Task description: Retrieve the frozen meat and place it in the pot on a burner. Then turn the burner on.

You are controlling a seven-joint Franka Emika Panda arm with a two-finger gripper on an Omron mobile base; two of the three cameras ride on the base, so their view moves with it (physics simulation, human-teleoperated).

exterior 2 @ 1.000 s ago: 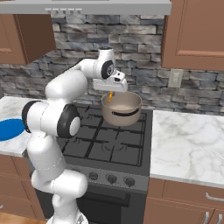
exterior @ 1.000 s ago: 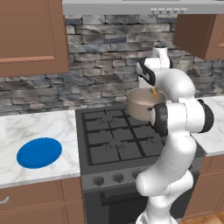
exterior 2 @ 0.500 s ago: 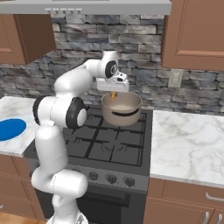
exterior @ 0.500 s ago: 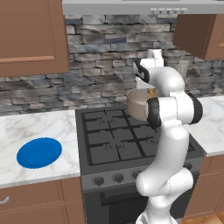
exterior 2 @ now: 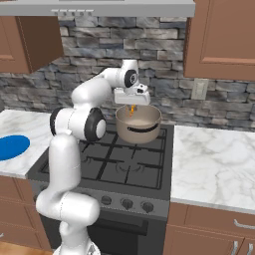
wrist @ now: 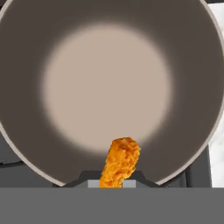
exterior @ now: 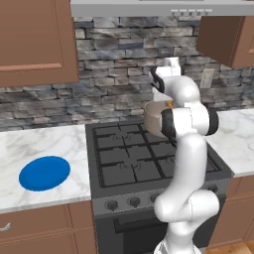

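Now the arm is still over the stove, so the fingers (exterior 2: 132, 108), closed on the frozen meat (wrist: 120, 162), hang directly above the pot (exterior 2: 139, 124) on the back right burner; release looks next. Leftward, a blue plate (exterior: 44, 172) lies on the bench (exterior: 34, 149), well apart. Nothing blocks the drop; the stove knobs (exterior 2: 124, 203) wait at the front.

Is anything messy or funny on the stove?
Nothing stands out. The pot sits upright on the back burner, nothing is spilled, and the gripper holds the frozen meat over the pot's open top.
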